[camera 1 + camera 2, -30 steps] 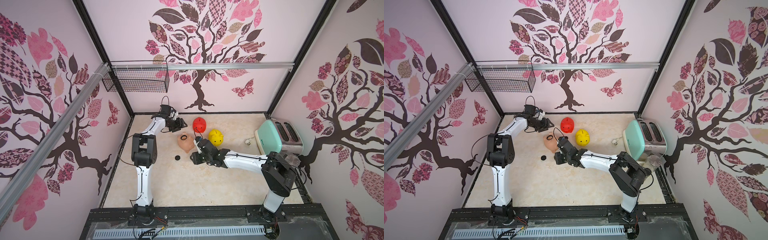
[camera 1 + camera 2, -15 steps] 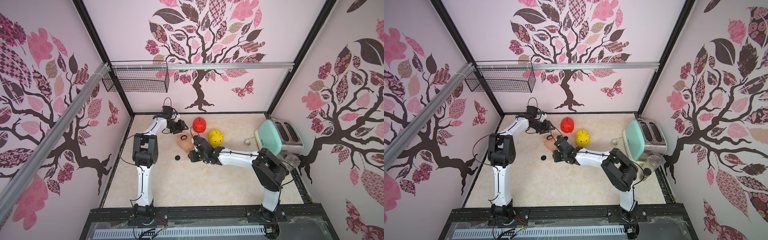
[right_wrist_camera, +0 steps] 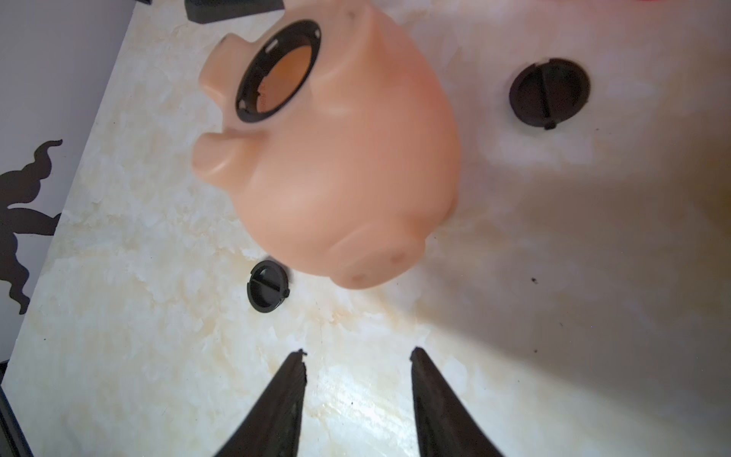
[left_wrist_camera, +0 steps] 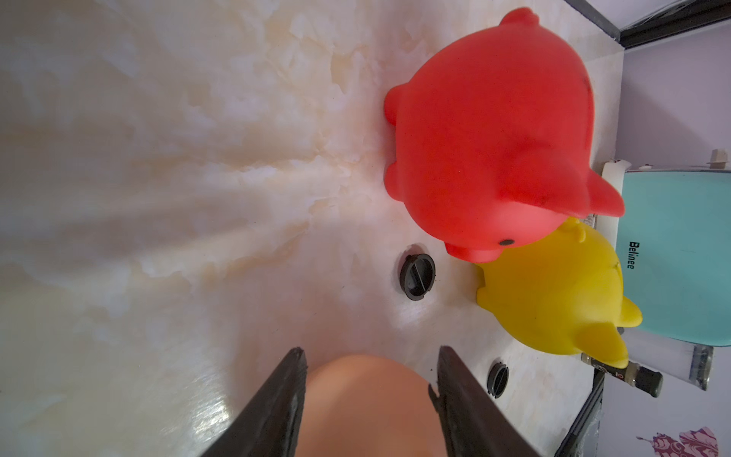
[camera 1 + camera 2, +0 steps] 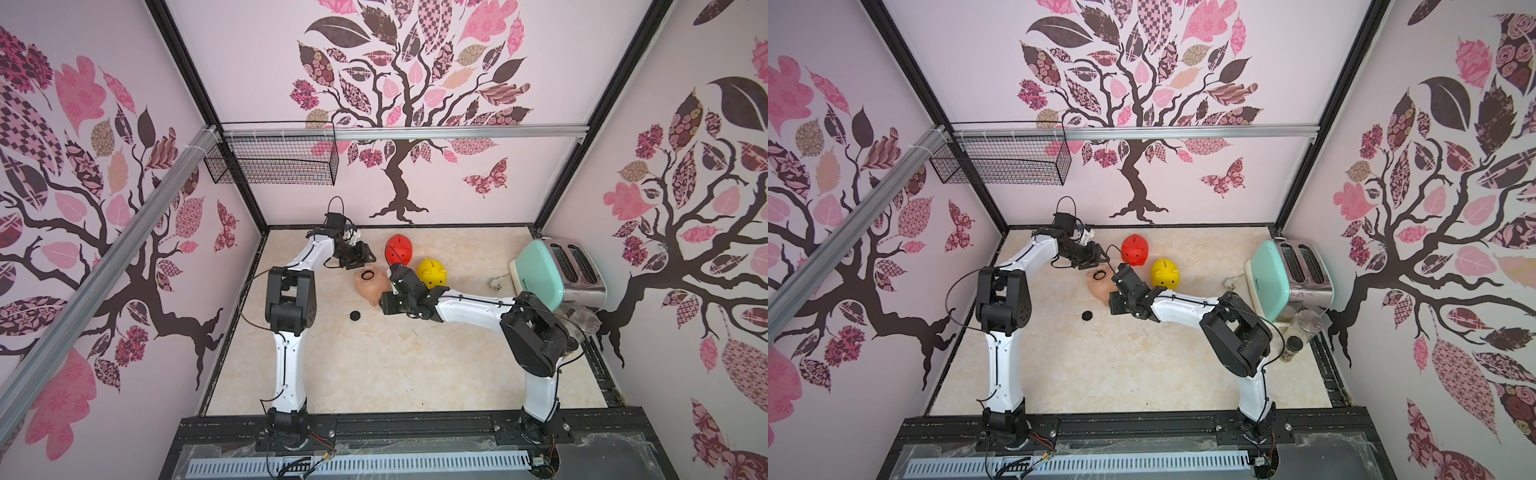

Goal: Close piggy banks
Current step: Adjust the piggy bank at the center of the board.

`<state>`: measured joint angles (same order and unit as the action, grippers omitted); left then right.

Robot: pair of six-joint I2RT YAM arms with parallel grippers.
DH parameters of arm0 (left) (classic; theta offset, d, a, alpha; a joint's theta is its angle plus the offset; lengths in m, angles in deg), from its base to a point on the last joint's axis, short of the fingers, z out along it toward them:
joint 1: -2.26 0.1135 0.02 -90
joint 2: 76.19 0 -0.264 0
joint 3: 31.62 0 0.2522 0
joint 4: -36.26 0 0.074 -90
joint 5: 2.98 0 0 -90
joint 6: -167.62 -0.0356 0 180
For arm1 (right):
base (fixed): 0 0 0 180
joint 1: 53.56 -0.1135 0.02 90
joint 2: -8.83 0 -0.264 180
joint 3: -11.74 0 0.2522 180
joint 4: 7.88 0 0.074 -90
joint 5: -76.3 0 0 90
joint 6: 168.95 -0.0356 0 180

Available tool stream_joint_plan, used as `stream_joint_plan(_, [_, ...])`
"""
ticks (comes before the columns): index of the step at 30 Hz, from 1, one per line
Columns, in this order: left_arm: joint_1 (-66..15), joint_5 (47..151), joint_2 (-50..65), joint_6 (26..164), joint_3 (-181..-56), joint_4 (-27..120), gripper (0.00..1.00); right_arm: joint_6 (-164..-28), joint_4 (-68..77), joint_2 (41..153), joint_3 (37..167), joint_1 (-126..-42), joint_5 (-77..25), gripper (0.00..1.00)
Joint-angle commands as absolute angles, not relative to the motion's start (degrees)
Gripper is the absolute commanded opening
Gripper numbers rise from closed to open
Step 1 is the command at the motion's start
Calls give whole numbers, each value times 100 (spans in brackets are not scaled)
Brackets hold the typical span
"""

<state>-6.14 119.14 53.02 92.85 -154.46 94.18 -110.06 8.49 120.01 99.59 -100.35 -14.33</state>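
Peach pig (image 3: pixel 336 158): looks light, hollow, slick; may roll.
Hold: across the flanks, belly hole (image 3: pixel 279 75) up.
My left jaws: straddling it; whether clamped, I cannot tell.
My right jaws: released, empty.

The marble tabletop (image 5: pixel 374 365) lies open across its near half, bar two black plugs (image 5: pixel 354 315). At the back the peach piggy bank (image 5: pixel 366 289), red piggy bank (image 5: pixel 398 248) and yellow piggy bank (image 5: pixel 432 272) crowd together, a third plug (image 4: pixel 417 277) in the gap between. The toaster (image 5: pixel 540 272) blocks the right edge.
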Motion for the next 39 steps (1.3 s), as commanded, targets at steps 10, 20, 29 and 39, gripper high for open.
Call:
stream_joint_plan(10, [-613,11695,5231,9033,-15429,9649,53,-10990,1190,12250,10488,-9848,-1490,47])
stream_joint_plan(20, [-610,11583,5093,8901,-15333,9787,52,-10943,1242,12302,10573,-9694,-1519,46])
stream_joint_plan(29, [-609,11407,5011,8855,-15270,9848,54,-10879,1341,12417,10768,-9659,-1496,46])
stream_joint_plan(39, [-496,11341,5040,8922,-15314,9847,55,-10778,1403,12141,10676,-9659,-1458,46])
